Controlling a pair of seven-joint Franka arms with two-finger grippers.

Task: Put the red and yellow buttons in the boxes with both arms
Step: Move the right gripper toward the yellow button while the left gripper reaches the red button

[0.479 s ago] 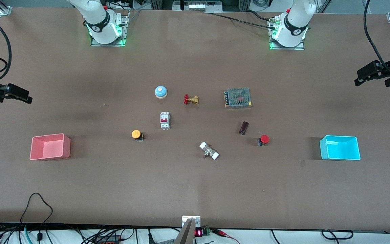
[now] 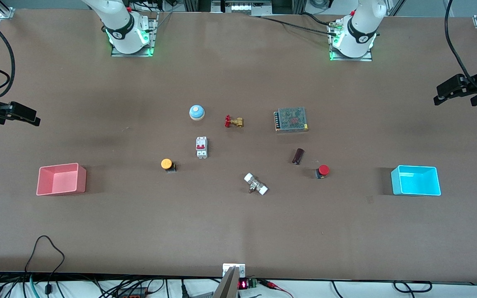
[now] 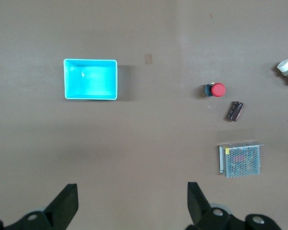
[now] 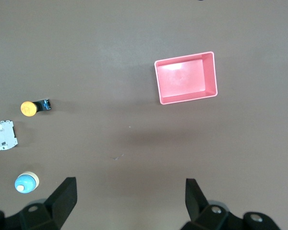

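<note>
- Starting the task: both buttons on the table, neither box filled, nothing gripped yet.
- Left gripper high over the left arm's end of the table, fingers spread wide apart and holding nothing.
- Right gripper high over the right arm's end of the table, fingers also wide apart and empty.
- Red button resting on the table between the dark capacitor and the cyan box, well apart from that box.
- Yellow button resting near the white breaker, nearer to the front camera than it, with the pink box well apart toward the right arm's end.
- Both boxes empty inside.
- Next move, as a judgement: lowering each gripper over the button closest to it, jaws astride the round cap or the black base, then closing.
- Needing care with the capacitor just beside the red button.
</note>
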